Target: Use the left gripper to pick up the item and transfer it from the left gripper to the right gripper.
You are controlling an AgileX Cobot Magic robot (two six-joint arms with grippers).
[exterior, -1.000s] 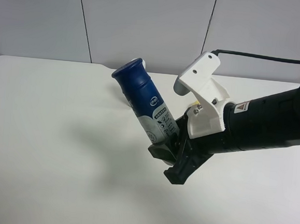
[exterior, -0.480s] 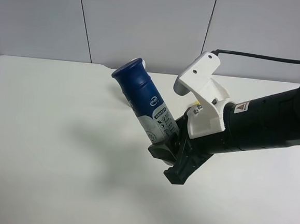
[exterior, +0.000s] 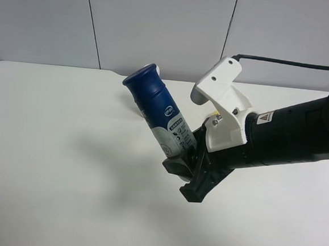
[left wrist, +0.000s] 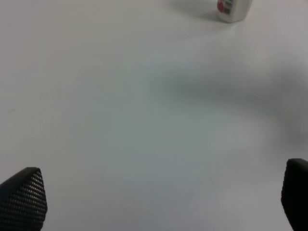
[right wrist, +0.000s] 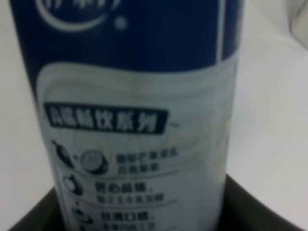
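The item, a tall can [exterior: 156, 114] with a dark-blue cap and upper body and a silvery-white printed lower part, is held tilted above the white table [exterior: 48, 148]. My right gripper [exterior: 184, 160], on the black arm with the white wrist housing at the exterior high view's right, is shut on the can's lower end. The right wrist view shows the can [right wrist: 134, 120] close up, filling the frame. My left gripper [left wrist: 159, 197] is open and empty over bare table, with only its black fingertips [left wrist: 24, 197] showing. The left arm does not show in the exterior high view.
A small white bottle [left wrist: 232, 8] stands on the table far ahead of the left gripper in the left wrist view. A grey panelled wall [exterior: 161, 26] runs behind the table's far edge.
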